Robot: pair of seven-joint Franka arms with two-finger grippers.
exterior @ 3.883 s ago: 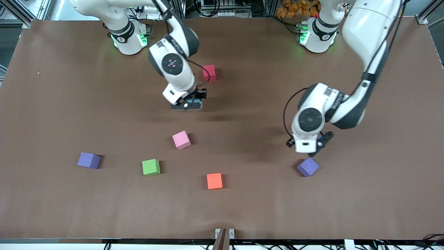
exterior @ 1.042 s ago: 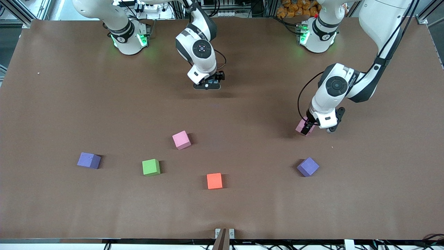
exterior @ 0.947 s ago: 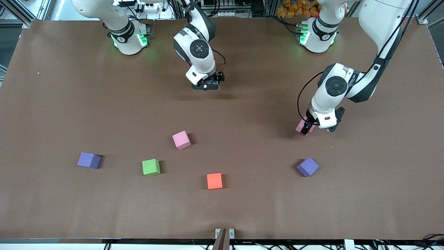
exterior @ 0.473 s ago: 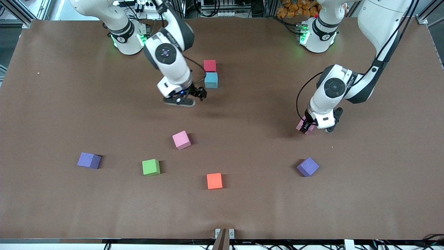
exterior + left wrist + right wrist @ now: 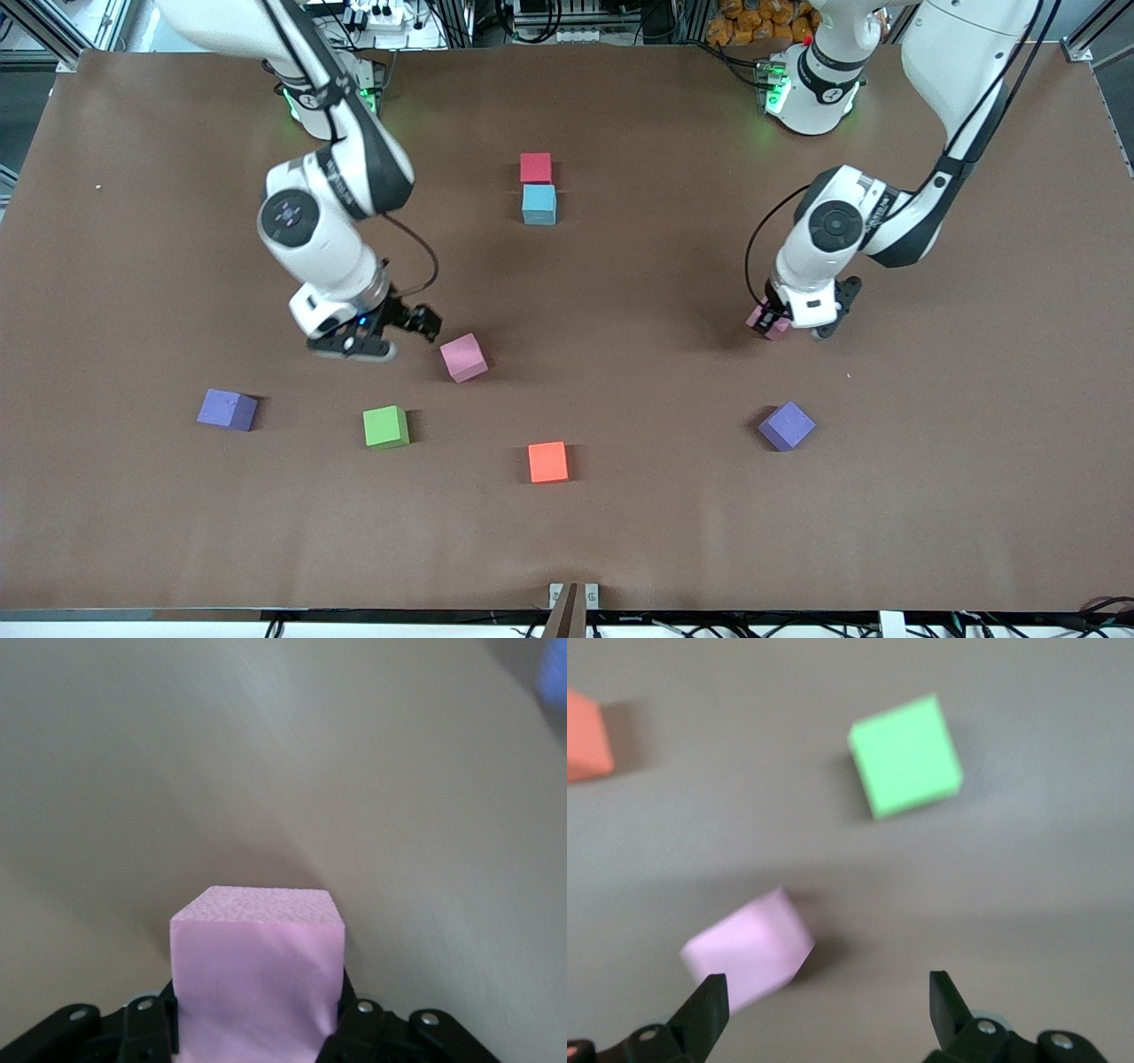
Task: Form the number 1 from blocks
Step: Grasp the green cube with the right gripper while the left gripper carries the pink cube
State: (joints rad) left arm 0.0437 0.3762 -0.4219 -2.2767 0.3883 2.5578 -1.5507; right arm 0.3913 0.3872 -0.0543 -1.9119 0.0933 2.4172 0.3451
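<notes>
Pink block (image 5: 257, 988): matt, finely grained foam; table (image 5: 620, 532): matt brown covering; arm shells: glossy white plastic; fingers (image 5: 704, 1008): black plastic.

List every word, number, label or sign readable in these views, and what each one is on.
No text can be read.
Blocks: the crimson red block, light blue block, green block and orange block have plain faces.
Left arm's wrist link: dark lettering, too small to read.
Right arm's link: dark lettering, too small to read.
</notes>
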